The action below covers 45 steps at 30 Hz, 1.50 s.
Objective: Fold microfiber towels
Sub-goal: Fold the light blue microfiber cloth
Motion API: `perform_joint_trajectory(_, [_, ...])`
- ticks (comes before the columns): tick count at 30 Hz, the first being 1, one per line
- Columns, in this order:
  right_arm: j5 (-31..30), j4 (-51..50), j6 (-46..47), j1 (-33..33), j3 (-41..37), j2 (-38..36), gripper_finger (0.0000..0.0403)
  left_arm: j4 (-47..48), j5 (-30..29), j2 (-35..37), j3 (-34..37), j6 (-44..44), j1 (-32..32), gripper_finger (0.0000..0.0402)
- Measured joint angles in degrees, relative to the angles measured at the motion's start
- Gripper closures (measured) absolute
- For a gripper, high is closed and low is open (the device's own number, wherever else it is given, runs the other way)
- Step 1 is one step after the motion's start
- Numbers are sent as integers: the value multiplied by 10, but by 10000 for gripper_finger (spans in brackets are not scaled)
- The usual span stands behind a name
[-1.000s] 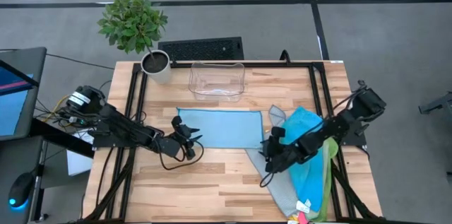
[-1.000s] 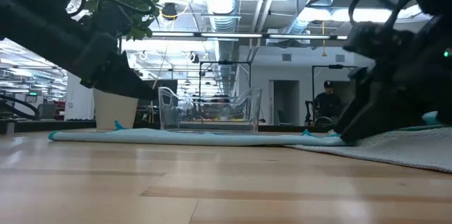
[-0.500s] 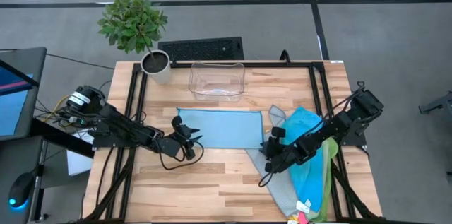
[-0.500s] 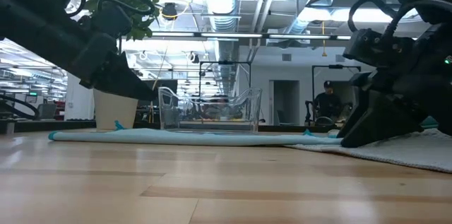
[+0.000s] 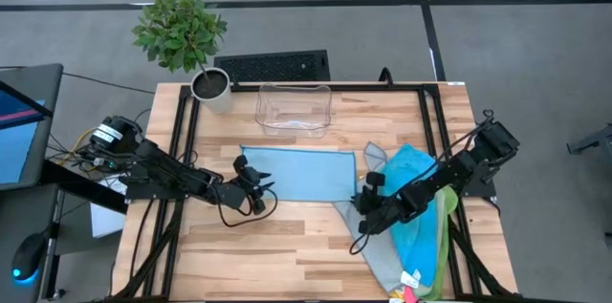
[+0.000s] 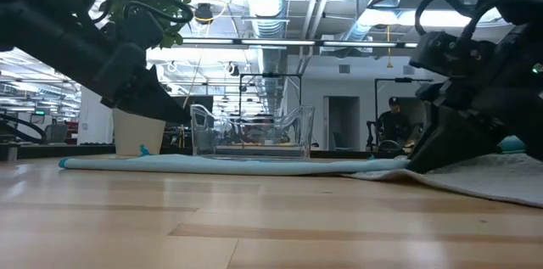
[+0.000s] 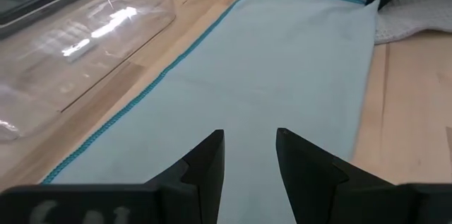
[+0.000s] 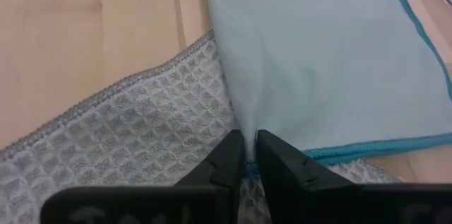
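**Light Blue Towel Pinched at One Near Corner**

A light blue, thin microfiber towel with teal stitched edging (image 5: 296, 172) is spread flat on the wooden counter (image 5: 287, 246), in front of a clear plastic bin (image 5: 294, 110). Its right near corner is clamped between the fingers of the right tool (image 8: 247, 160), just beside a grey waffle-weave towel (image 8: 127, 153) that lies partly under a teal one (image 5: 421, 207). The left tool (image 7: 248, 160) is set over the towel's left edge with its fingers narrowly apart; no cloth is caught there. The fabric is judged soft, light and limp, so it is best held at the corners, by the stitched hem, and lifted evenly to avoid sagging or dragging the grey towel along.
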State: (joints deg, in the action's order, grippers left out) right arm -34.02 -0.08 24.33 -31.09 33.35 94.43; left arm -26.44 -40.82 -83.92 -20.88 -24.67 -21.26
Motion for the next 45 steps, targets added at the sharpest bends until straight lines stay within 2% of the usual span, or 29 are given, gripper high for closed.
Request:
perform_joint_trajectory(4, [0, -11, -19, 0, 15, 0, 333, 0, 1, 0, 0, 0, 0, 278])
perform_joint_trajectory(13, [-4, -122, -62, 5, 86, 0, 345, 0, 3, 0, 0, 9, 0, 278])
perform_joint_trajectory(20, [-3, -114, -149, 41, 123, 0, 372, 0, 4, 0, 0, 9, 0, 278])
perform_joint_trajectory(24, [28, -84, -213, 78, 130, 0, 382, 0, 4, 0, 0, 10, 0, 278])
perform_joint_trajectory(33, [105, 46, -304, 137, 130, 0, 369, 0, 4, 0, 0, 10, 0, 278])
perform_joint_trajectory(38, [138, 92, -325, 152, 131, 5, 378, 0, 1, 0, 0, 14, 0, 278])
perform_joint_trajectory(45, [161, 148, -339, 163, 130, 5, 370, 0, -4, 0, 0, 15, 0, 278])
